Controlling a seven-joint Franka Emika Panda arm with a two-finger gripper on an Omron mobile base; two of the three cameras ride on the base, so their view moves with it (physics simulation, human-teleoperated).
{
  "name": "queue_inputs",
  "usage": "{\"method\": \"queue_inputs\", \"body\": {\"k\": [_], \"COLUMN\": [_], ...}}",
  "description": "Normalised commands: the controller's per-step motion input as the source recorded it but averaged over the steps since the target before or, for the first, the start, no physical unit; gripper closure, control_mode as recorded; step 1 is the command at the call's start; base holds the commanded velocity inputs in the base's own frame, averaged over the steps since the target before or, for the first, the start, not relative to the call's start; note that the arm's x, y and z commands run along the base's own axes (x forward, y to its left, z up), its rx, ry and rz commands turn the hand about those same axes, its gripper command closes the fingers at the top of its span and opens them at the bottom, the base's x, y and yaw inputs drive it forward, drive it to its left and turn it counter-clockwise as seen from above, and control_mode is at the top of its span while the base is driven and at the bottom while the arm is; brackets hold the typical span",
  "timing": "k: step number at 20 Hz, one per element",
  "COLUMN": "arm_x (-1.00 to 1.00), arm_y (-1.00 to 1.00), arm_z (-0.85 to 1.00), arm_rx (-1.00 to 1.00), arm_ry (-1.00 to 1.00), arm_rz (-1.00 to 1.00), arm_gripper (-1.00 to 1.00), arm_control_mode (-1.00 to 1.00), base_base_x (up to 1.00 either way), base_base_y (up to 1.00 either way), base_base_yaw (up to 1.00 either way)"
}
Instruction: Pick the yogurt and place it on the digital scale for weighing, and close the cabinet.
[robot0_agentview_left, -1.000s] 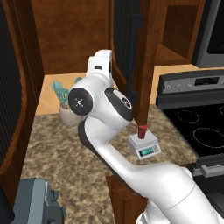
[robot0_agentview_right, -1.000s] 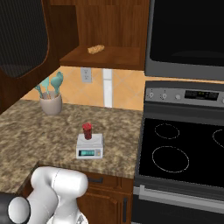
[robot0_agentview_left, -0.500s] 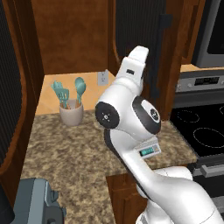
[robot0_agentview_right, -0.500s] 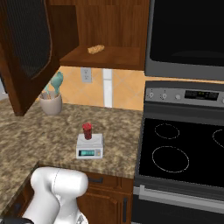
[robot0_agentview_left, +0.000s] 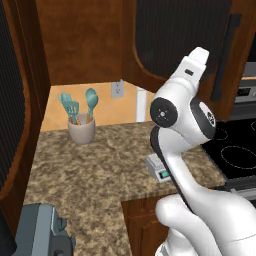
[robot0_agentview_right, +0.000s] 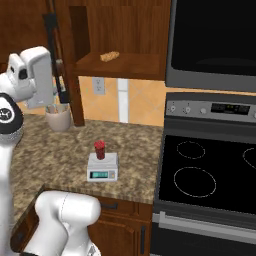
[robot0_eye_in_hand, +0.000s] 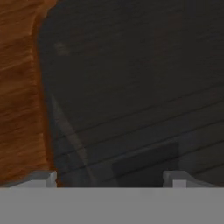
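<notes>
The cabinet (robot0_agentview_right: 62, 60) door has swung nearer shut over the granite counter (robot0_agentview_right: 60, 150).

The speckled granite counter (robot0_agentview_right: 60, 150) carried the digital scale (robot0_agentview_right: 102, 167) near its front edge beside the stove (robot0_agentview_right: 210, 175), a beige utensil crock (robot0_agentview_left: 81, 131) at the back wall, and a grey-blue appliance (robot0_agentview_left: 42, 232) at the near corner.
</notes>
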Motion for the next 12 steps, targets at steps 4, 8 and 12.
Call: {"method": "queue_inputs", "body": {"k": [4,8,12], "arm_x": [0.58,0.67,0.84], "arm_y": [-0.94,-0.90,-0.66], "arm_z": [0.11,0.00,0.00], "arm_rx": [0.25,0.31,0.32], "arm_ry": [-0.12,-0.14,-0.03], "arm_rz": [0.11,0.20,0.24], "arm_gripper": [-1.00,-1.00,-1.00], "arm_control_mode": [-1.00,-1.00,-1.00], "base_base_x": [0.00,0.00,0.00], "base_base_y": [0.00,0.00,0.00], "base_base_yaw": [0.00,0.00,0.00]}}
